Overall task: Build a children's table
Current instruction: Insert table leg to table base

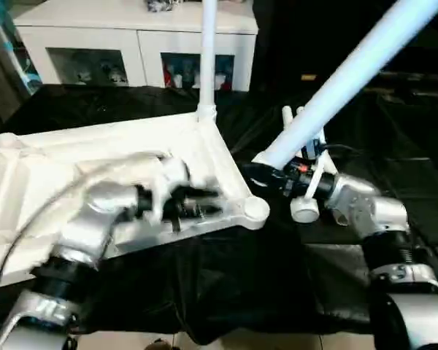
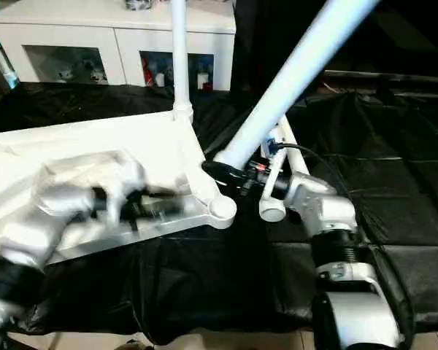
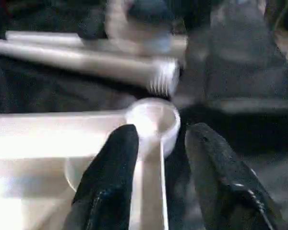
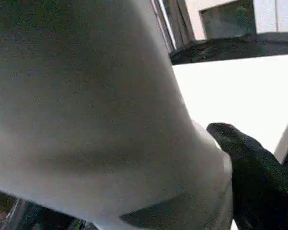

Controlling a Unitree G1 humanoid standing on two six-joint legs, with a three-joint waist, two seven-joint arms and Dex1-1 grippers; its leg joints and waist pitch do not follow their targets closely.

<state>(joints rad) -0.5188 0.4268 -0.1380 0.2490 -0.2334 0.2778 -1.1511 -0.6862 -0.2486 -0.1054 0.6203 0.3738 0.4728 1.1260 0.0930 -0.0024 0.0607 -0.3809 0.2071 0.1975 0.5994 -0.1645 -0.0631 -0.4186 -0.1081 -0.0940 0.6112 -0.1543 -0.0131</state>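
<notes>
Tabletop (image 1: 95, 157) lying ribbed-side up, your right gripper (image 1: 266, 173) clamping a smooth tapered leg (image 1: 350, 76), your left gripper (image 3: 158, 158) gaping empty over a round socket (image 3: 153, 120).

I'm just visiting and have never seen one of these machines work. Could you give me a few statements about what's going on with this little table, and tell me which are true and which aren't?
1. One leg already stands upright in a far corner of the upturned tabletop. True.
2. The right end effector holds nothing. False: it grips a long white leg that slants up and away.
3. The near corner socket has a leg in it. False: it is still empty.
4. More legs lie on the black cloth beside the tabletop. True.
5. The left end effector is clamped on a leg. False: its fingers stand apart near the empty socket.
</notes>
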